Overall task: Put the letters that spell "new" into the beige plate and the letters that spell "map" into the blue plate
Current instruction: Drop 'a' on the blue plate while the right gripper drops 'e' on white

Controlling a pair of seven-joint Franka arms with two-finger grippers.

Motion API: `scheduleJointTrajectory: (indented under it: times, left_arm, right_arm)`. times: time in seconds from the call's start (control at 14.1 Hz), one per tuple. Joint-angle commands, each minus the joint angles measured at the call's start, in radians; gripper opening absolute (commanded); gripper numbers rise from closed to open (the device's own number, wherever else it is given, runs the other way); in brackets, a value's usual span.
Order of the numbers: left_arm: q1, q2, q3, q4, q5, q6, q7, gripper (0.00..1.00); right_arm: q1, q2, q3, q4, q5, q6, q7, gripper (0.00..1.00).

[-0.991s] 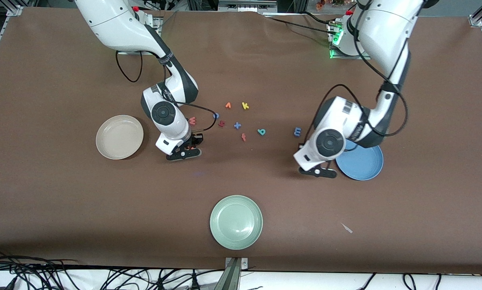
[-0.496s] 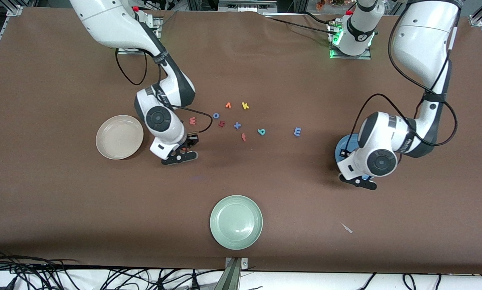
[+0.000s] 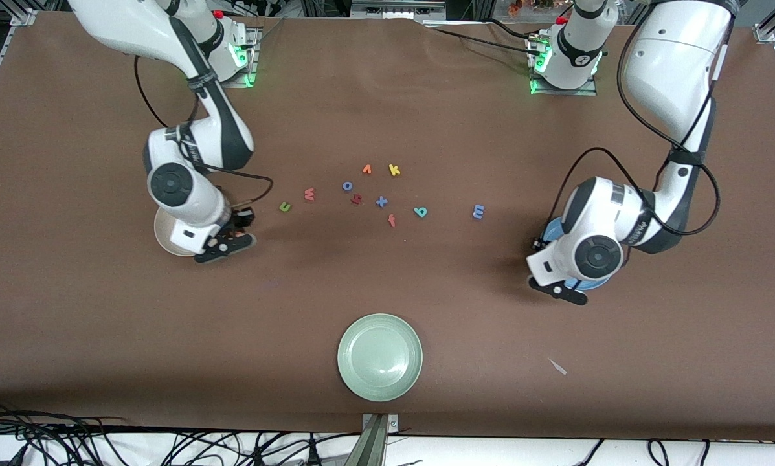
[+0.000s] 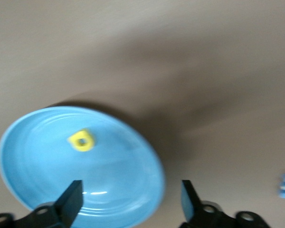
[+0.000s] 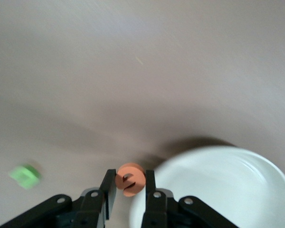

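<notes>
My right tool [image 5: 129, 183] is clenched on the orange "e" [image 5: 129, 179], which sits upright between the fingers, over bare table just at the rim of the beige plate [image 5: 218, 190]. The move I judge comes next turns on that gap. In the front view the right tool [image 3: 222, 233] hangs at the plate's three-o'clock edge, so the bowl of the beige plate [image 3: 164, 243] lies toward nine o'clock from it, mostly hidden under my wrist. The letter must travel that way before I let go, or it drops outside. The plate is round and the "e" rounded, so no long axis matters. My left tool [image 4: 130, 194] stands released and empty over the blue plate [image 4: 38, 166], and the yellow "a" [image 4: 81, 141] lies flat inside it. The green "n" [image 3: 285, 207] and the pinkish-red "w" [image 3: 309, 193] lie on the table toward three o'clock from my right tool, nearer that arm. The blue "m" [image 3: 478, 211] and the teal "p" [image 3: 420, 211] lie toward ten o'clock from my left tool [image 3: 559, 285], the "m" closer to it. The only writing I can read is the foam letters themselves. The print on the left arm's wrist is too small to make out.
</notes>
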Motion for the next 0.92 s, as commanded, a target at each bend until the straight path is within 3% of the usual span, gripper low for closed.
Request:
scheduleJointTrajectory:
  times: [0.0,0.07,0.21,0.35,0.57,0.85]
  left_arm:
    - [-0.009,-0.025,-0.063,-0.018,-0.030,-0.023,-0.067,1.00]
    - [-0.009,-0.025,-0.095,-0.025,-0.030,-0.023,-0.069,1.00]
    - [-0.010,-0.022,-0.135,-0.057,-0.030,-0.015,-0.069,1.00]
    - [-0.010,-0.021,-0.141,-0.125,-0.029,0.026,-0.067,1.00]
    - [-0.010,-0.025,-0.162,-0.208,-0.027,0.126,-0.072,1.00]
    - [-0.041,-0.022,-0.212,-0.256,-0.007,0.181,-0.245,1.00]
  right_arm:
    - [0.006,-0.080,-0.080,-0.122,0.006,0.043,-0.120,0.11]
    - [0.006,-0.079,-0.108,-0.139,0.006,0.064,-0.138,0.12]
    - [0.004,-0.079,-0.131,-0.179,0.011,0.124,-0.131,0.30]
    - [0.003,-0.077,-0.133,-0.176,0.044,0.117,-0.064,1.00]
    - [0.015,-0.093,-0.095,-0.167,0.043,0.080,0.178,1.00]
    - [0.015,-0.096,0.028,-0.167,0.054,0.110,0.608,1.00]
